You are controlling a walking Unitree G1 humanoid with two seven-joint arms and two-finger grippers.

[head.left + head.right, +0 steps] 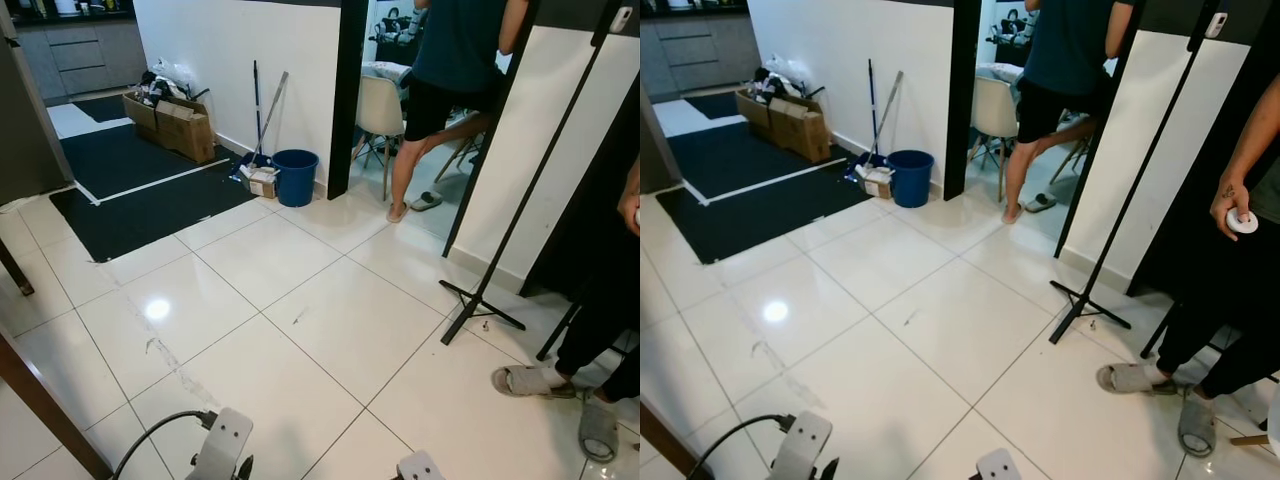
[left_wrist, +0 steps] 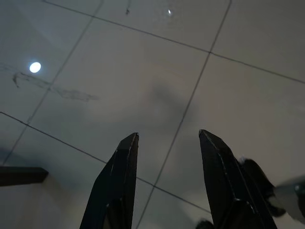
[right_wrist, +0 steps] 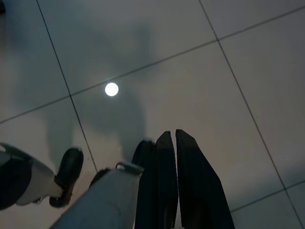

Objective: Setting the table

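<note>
Glossy white tiled floor [image 1: 300, 330], black mat [image 1: 130, 180], white wall [image 1: 240, 70].

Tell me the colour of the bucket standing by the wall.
Blue. The bucket shows best in the left eye view, beside the mop handles.

Left arm [image 1: 222, 447]: pale silver, flat-sided housing with round screw recesses and a black cable [image 1: 150, 432] looping from its side. Right arm [image 1: 420, 466]: matching silver casing. Left gripper [image 2: 174, 183] and right gripper [image 3: 170, 179]: long, tapering, matte black fingers.
</note>
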